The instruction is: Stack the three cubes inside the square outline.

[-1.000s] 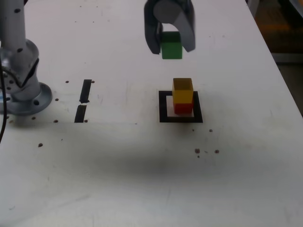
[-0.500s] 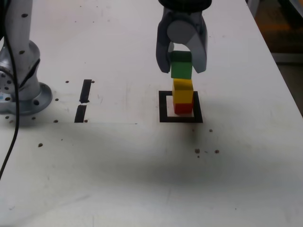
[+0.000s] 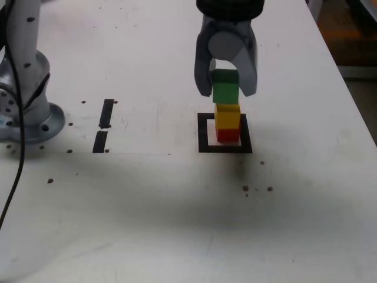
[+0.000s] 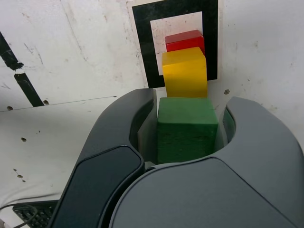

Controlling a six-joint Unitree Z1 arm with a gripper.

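One green cube (image 3: 225,92) sits, gripped, between end effector (image 3: 227,89) jaws.

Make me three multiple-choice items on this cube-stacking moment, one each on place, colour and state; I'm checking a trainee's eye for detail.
1. Where does the red cube sit?
A. inside the square outline
B. beside the two black strips
C. at the table's edge

2. Which colour is the cube between the red and green ones?
A. blue
B. yellow
C. white

3. How does the pincer stand?
A. far off to one side, empty
B. lying flat on the table
C. around the green cube, above the stack

Answers:
1 A, the exterior view shows red at the bottom within the black border.
2 B, the yellow cube rests on red.
3 C, the wrist view shows green between the fingers.
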